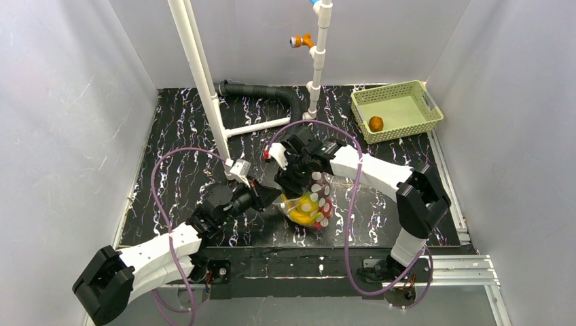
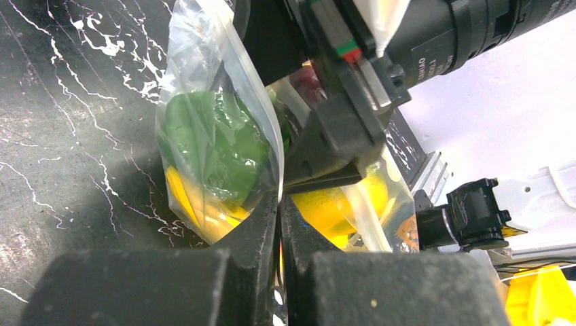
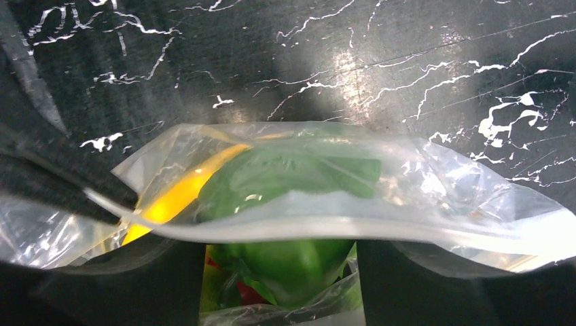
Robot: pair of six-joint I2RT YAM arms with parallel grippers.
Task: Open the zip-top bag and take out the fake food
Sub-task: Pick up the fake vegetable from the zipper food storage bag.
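Note:
The clear zip-top bag (image 1: 314, 204) with pale dots lies on the black marbled table between the two arms. Its mouth is pulled open. My left gripper (image 2: 279, 197) is shut on the bag's rim, the thin plastic pinched between its fingertips. My right gripper (image 3: 272, 268) reaches into the mouth. Its two fingers press on either side of the green pepper (image 3: 292, 255), which fills the gap between them. Of the other fake food in the bag, a yellow piece (image 3: 173, 197) and a red piece (image 3: 257, 293) show beside the pepper. The zip strip (image 3: 326, 227) crosses in front of the pepper.
A green basket (image 1: 407, 92) at the back right holds an orange-brown piece (image 1: 375, 123). A white pipe frame (image 1: 204, 81) and a black hose (image 1: 265, 90) stand behind the bag. Grey walls close in both sides.

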